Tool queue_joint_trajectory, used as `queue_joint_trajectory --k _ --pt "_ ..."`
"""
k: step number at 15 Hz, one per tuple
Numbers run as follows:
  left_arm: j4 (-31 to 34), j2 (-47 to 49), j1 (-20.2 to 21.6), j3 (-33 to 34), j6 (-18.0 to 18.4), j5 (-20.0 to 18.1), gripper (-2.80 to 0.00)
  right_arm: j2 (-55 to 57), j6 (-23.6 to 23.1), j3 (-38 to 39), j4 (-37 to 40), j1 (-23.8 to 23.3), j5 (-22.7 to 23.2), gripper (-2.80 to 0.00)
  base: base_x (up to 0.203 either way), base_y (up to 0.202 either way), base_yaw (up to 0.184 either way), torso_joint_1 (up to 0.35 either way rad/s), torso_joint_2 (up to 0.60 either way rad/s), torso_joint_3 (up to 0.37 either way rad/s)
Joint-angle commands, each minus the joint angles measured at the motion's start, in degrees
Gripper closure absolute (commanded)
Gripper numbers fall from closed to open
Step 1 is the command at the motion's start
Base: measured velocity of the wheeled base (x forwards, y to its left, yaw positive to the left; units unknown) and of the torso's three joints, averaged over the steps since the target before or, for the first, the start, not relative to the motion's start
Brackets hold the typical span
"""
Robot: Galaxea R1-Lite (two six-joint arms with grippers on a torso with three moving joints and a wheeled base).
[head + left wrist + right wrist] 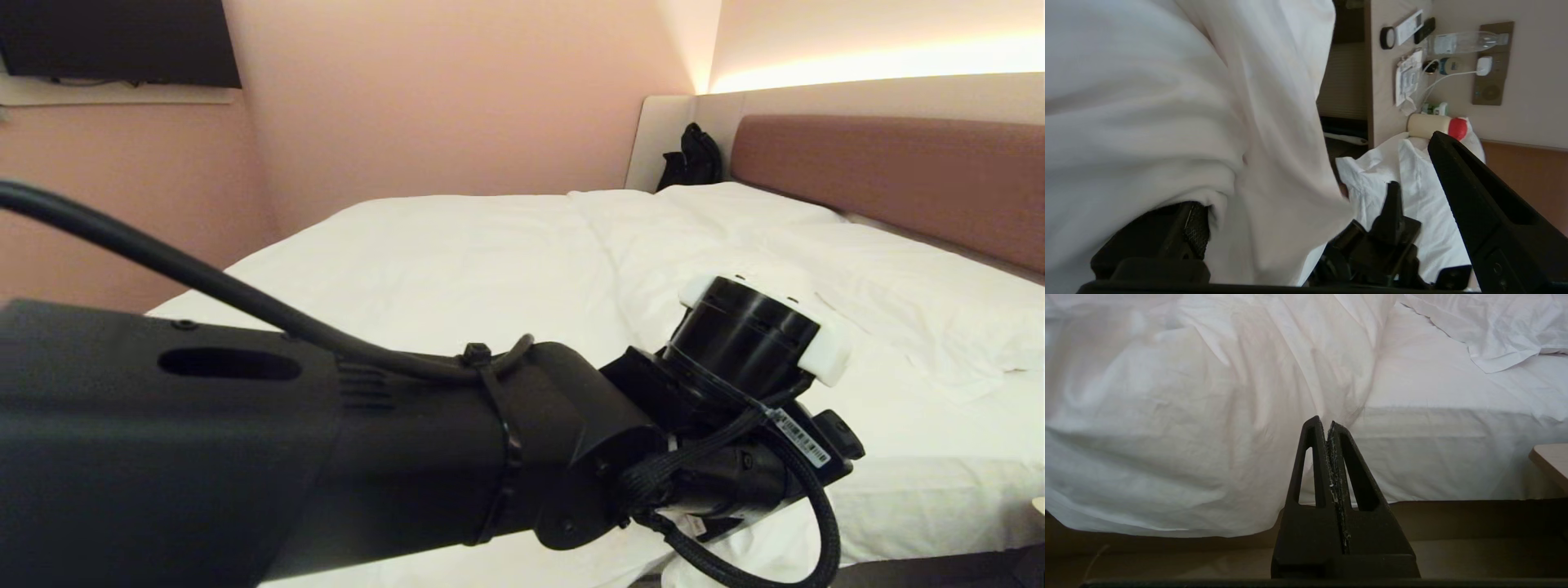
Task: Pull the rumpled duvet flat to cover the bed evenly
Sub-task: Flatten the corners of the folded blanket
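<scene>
The duvet (457,261) lies spread over the far and middle part of the bed (922,490), reaching from the foot end toward the pillows (914,286) near the reddish-brown headboard (890,175). Its near edge drapes over the side of the mattress, and in the right wrist view the duvet (1180,428) hangs in soft wrinkles down the bed's side, ending just above the floor (1147,555), while beside it the sheeted mattress (1453,457) is uncovered.

The left arm (245,449) reaches across the near edge of the bed, its wrist turned down toward the hanging cloth. In the left wrist view the left gripper (1314,204) has its fingers (1482,204) spread wide apart; a thick fold of the duvet (1167,122) hangs between them and drapes over one finger, but the jaws do not pinch it.

The right gripper (1329,433) hangs low beside the bed, its fingers pressed together with nothing between them, pointing at the draped duvet and close to it.

A black bag (694,155) sits in the corner beyond the pillows, and a dark screen (122,41) is mounted on the pink wall. In the left wrist view a bedside bench (1392,90) carries a clear bottle (1461,41), papers and a charger cable.
</scene>
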Motion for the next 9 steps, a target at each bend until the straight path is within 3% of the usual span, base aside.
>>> queue_joint_trajectory --k 1,9 --pt "0.1 0.7 0.0 0.5 -0.2 0.0 -2.8 0.0 0.0 0.0 0.0 0.0 0.0 0.0 0.0 0.0 0.0 0.0 0.0 0.0" --pt "0.3 0.9 -0.5 2.0 0.3 0.8 -2.8 0.0 0.0 0.0 0.0 0.0 0.0 0.0 0.0 0.0 0.0 0.0 0.0 0.0"
